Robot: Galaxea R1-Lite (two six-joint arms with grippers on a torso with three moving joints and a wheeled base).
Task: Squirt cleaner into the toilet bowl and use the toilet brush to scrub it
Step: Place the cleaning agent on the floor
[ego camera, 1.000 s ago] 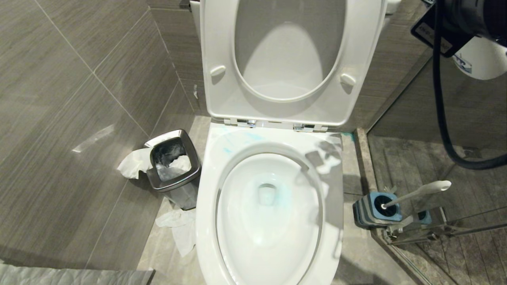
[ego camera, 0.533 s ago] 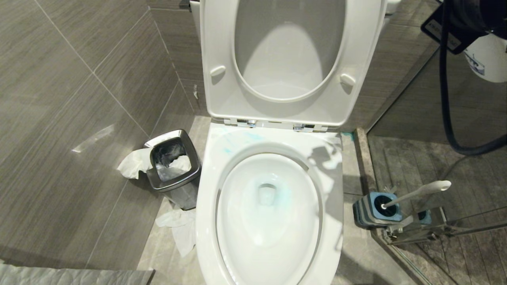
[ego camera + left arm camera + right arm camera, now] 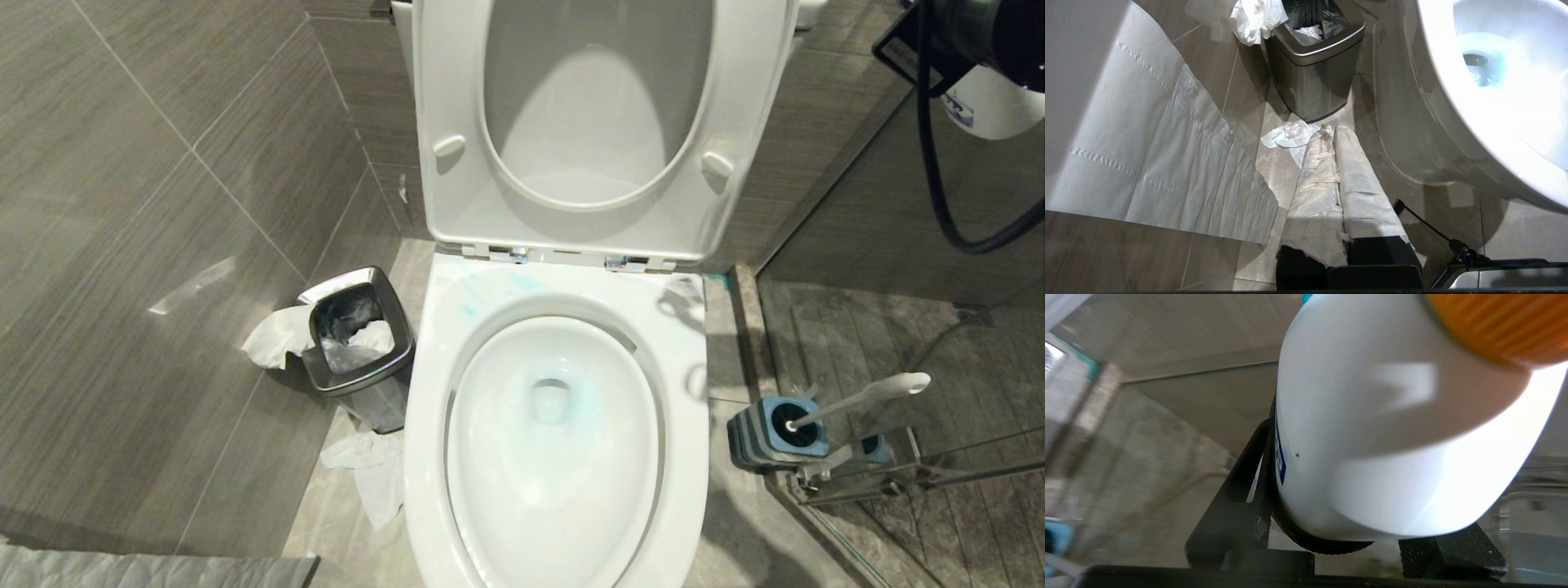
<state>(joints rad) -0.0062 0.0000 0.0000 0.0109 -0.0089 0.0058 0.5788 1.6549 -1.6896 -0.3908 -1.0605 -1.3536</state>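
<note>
The toilet bowl [image 3: 555,441] filled the centre of the head view, its white seat and lid [image 3: 600,122] raised upright against the tank, with blue smears on the rim behind the bowl opening and a pale blue tint around the drain. Grey wood-grain wall tiles [image 3: 163,204] covered the left of the frame. A glass shower partition [image 3: 898,506] ran along the lower right.

The small square steel bin [image 3: 355,343] stood at centre left, just beside the toilet's base, with crumpled tissue [image 3: 273,336] hanging at its left edge and more tissue [image 3: 367,474] lying on the floor below it.

At the upper right corner the cleaner [image 3: 1392,428] was clamped between the black fingers [image 3: 1237,506] of the right gripper [image 3: 1347,535], which stood about half open around the bottle's white body; the orange collar showed at the top right of the wrist view. In the head view only part of the bottle [image 3: 992,102] showed under the dark arm and its black cable [image 3: 939,188], well apart from the bowl.

The left gripper [image 3: 1335,134] was fully closed and held nothing, its tissue-wrapped fingers [image 3: 1316,192] pressed together, pointing toward the bin near the floor.

The toilet brush [image 3: 865,396] sat in its blue-and-grey holder [image 3: 771,433] at lower right, handle leaning toward the right.
</note>
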